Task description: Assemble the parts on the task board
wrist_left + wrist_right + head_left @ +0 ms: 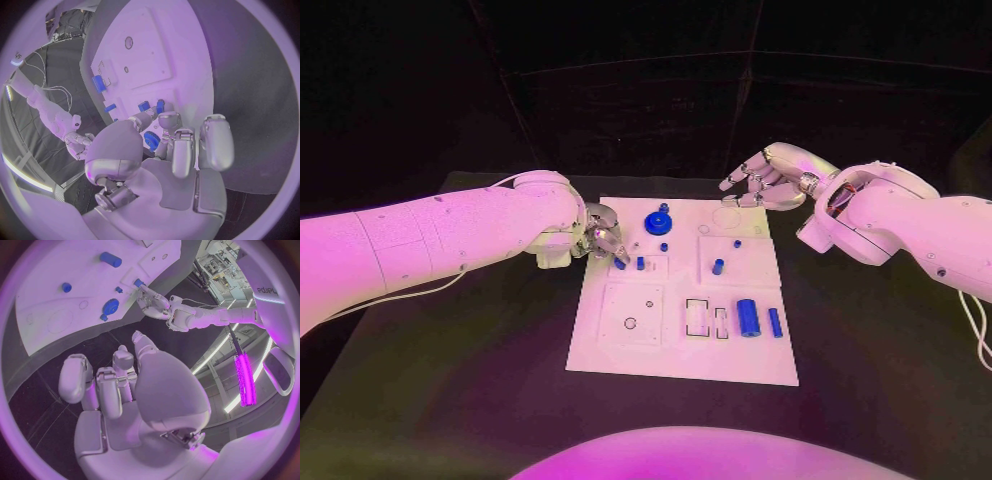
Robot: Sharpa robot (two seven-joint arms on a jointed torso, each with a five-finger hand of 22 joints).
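Observation:
The white task board [678,345] lies in the middle of the black table. My left hand [600,240] is at the board's left edge and pinches a small blue peg [620,263] at its fingertips, low over the board. The same peg [138,283] shows at that hand's fingertips in the right wrist view. Beside it stands another small blue peg [640,264]. A round blue knob part [659,222] sits just beyond, also seen as the round blue part [152,138] behind my fingers. My right hand [764,178] hovers off the board's far right corner, fingers apart and holding nothing.
More blue parts sit on the board: a peg [718,267], a tiny stud [737,243], a thick cylinder [749,318] and a narrow bar [775,321]. Rectangular slots [695,315] and a square plate with holes [633,315] occupy the near half. Black table surrounds the board.

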